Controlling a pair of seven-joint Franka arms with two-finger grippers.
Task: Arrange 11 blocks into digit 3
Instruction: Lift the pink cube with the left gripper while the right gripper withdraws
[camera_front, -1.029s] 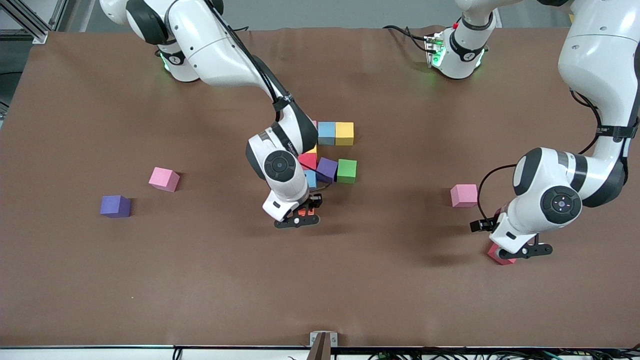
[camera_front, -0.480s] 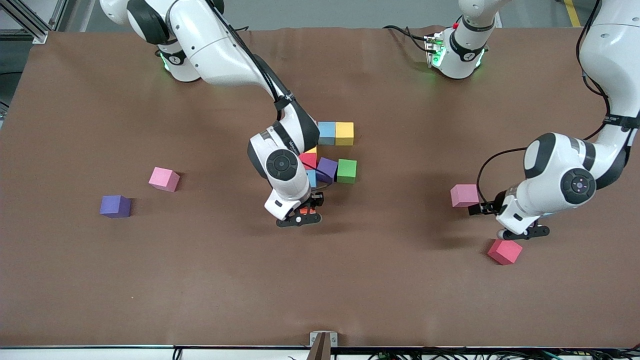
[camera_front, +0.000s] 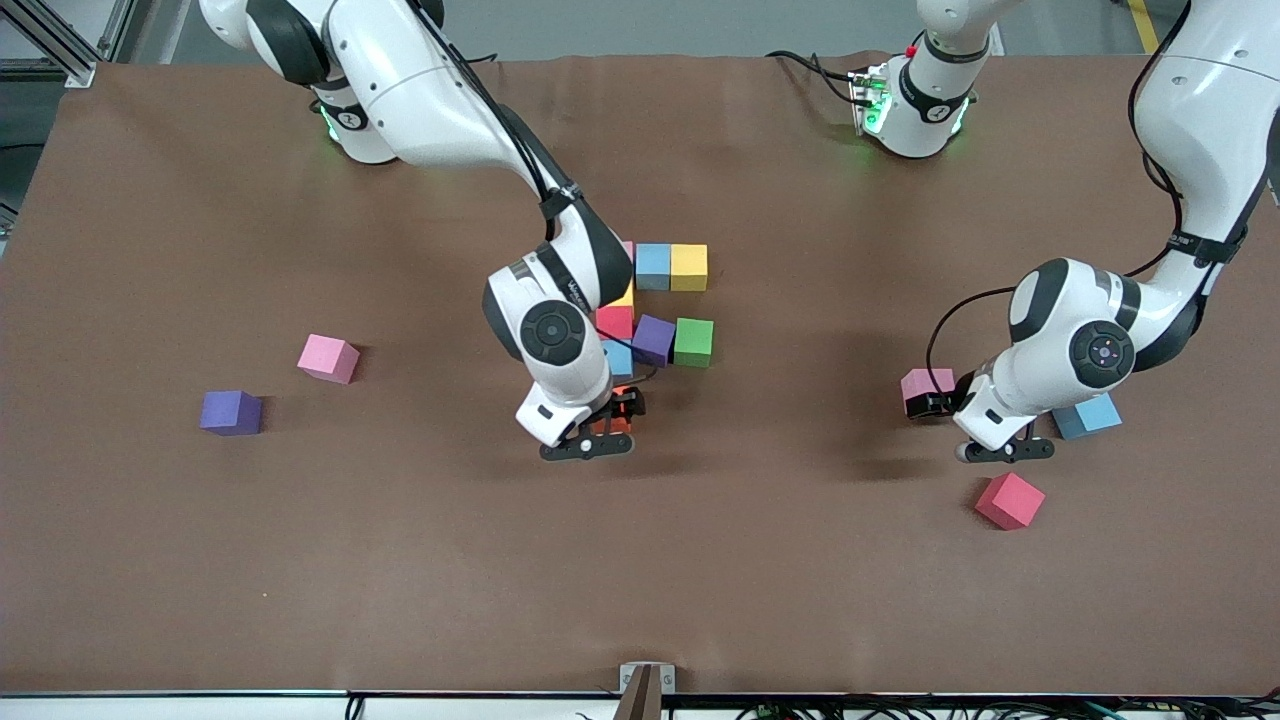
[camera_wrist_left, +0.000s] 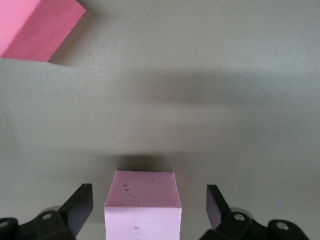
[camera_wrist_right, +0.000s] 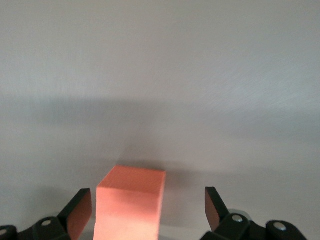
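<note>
R gripper (camera_front: 600, 437) wide, orange block (camera_wrist_right: 131, 202) just placed | L gripper (camera_front: 965, 428) wide over pink block (camera_wrist_left: 142, 205) (unheld) | next: descend, clamp.

My front camera looks down from high across the table (camera_front: 200, 560), facing both bases. Each wrist camera looks close past its own open fingers: left shares the pink block (camera_wrist_left: 143, 205) (camera_front: 922, 383), right the orange block (camera_wrist_right: 131, 202) (camera_front: 615, 421).

No text, label, brand or number can be read anywhere.
</note>
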